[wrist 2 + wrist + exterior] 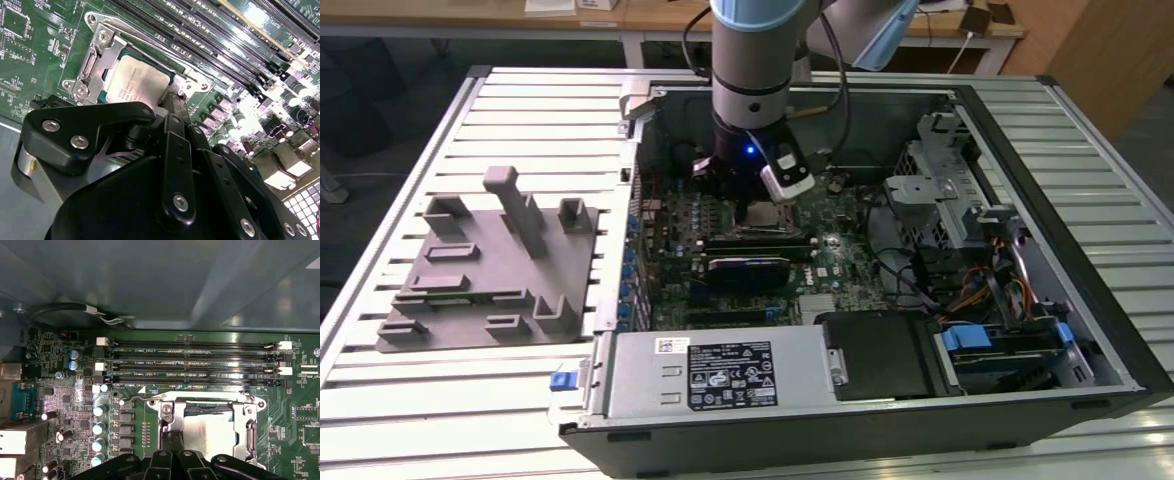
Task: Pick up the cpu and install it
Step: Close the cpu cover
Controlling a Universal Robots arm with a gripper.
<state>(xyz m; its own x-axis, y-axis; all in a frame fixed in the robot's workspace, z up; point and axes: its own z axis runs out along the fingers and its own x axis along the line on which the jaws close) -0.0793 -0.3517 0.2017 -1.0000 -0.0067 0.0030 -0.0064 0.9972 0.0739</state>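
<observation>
The gripper (171,434) hangs inside the open case (1101,330), low over the motherboard (65,400). Its fingers (176,111) are drawn together with nothing between them. In both wrist views their tips sit at one edge of the cpu (137,82), over the socket frame (102,55); whether they touch either cannot be told. The cpu lies flat in the socket, silver top up, with the metal frame around it, beside the memory slots (195,365). The grey tray (467,290) stands outside the case, on the exterior view's left, well apart from the gripper.
</observation>
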